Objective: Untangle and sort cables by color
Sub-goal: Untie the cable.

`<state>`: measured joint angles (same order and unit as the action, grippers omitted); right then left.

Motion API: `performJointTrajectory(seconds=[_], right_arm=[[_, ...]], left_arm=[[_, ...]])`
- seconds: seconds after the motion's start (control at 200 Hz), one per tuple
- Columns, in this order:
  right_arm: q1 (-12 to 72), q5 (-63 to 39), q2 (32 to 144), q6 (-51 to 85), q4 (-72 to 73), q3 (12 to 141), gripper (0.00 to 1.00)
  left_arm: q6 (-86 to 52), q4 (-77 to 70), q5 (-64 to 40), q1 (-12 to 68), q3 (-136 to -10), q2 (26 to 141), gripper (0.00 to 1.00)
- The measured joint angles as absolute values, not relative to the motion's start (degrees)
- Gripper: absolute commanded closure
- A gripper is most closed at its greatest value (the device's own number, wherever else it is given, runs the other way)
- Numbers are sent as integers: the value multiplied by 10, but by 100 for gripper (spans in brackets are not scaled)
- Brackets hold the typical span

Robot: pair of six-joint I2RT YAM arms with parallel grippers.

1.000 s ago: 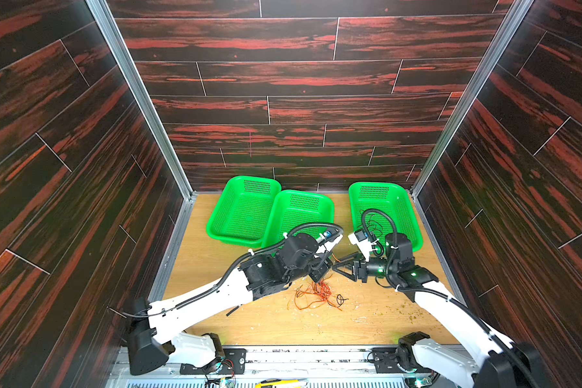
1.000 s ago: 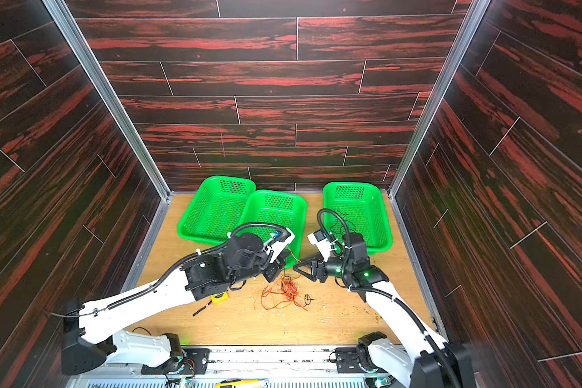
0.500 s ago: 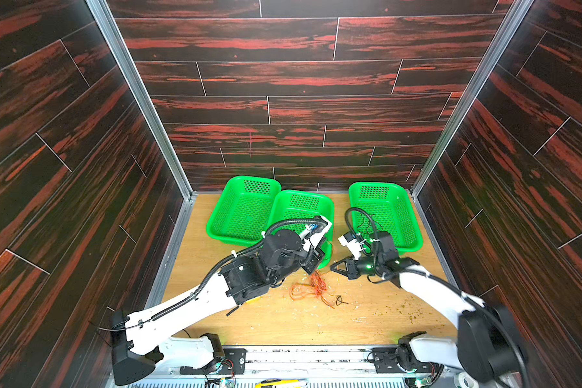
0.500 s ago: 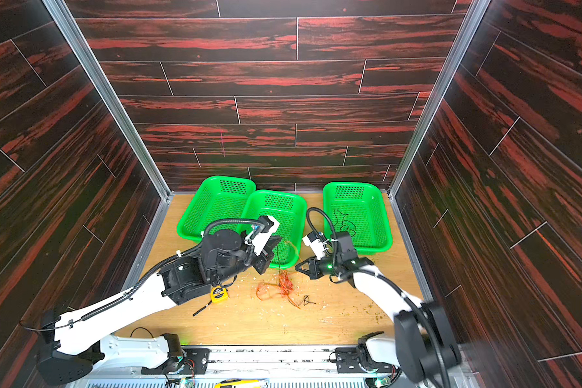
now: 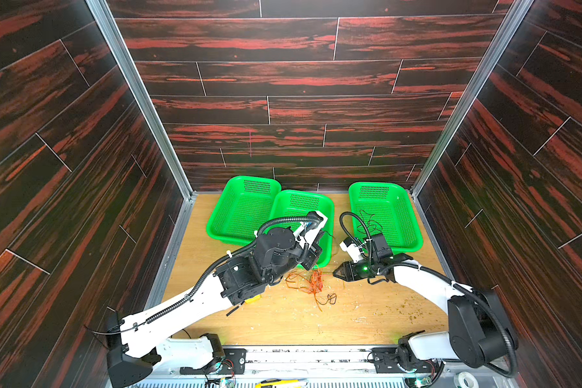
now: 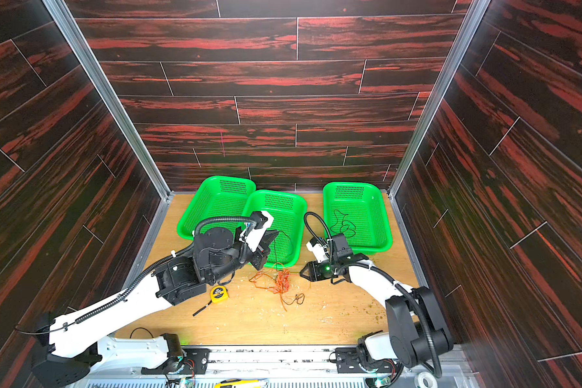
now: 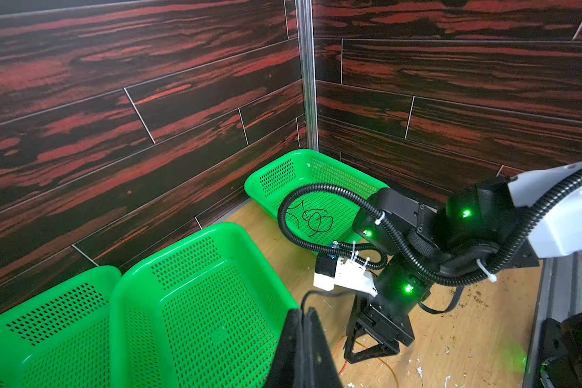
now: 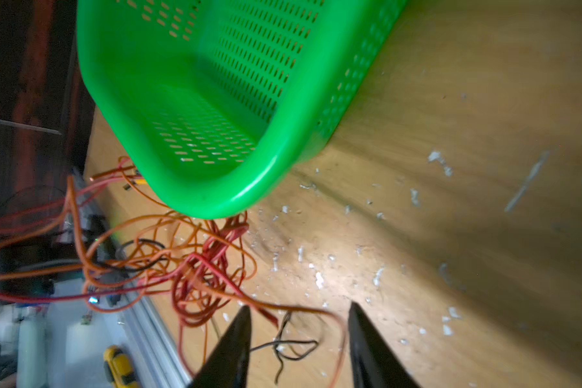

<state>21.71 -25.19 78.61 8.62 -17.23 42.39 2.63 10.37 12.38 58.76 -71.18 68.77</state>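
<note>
Status | left hand (image 7: 302,314) pinches black cable (image 7: 326,294) | right hand (image 8: 299,305) spread beside tangle (image 8: 199,268)

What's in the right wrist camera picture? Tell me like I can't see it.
A messy tangle of orange, red and black cables lies on the wooden table beside a green basket. The right gripper points at it, jaws apart.
</note>
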Motion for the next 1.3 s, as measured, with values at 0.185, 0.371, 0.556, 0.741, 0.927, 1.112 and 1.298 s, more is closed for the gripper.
performJointTrajectory(seconds=[0.185, 0.371, 0.556, 0.741, 0.927, 1.112, 1.298], right_arm=[[219, -234, 662, 72, -154, 424, 32], [223, -262, 577, 50, -117, 425, 26], [285, -314, 541, 37, -40, 419, 28], [339, -327, 589, 33, 7, 426, 45], [340, -319, 638, 32, 8, 442, 91], [340, -312, 631, 40, 19, 443, 100], [340, -313, 607, 44, 25, 441, 100]], left_arm=[[26, 101, 115, 586, -712, 688, 100], [23, 94, 95, 585, -713, 692, 100], [12, 83, 77, 585, -713, 706, 100], [3, 77, 63, 585, -715, 713, 100], [-7, 73, 57, 585, -716, 713, 100], [-16, 67, 61, 584, -715, 711, 97], [-22, 60, 86, 576, -688, 689, 36]])
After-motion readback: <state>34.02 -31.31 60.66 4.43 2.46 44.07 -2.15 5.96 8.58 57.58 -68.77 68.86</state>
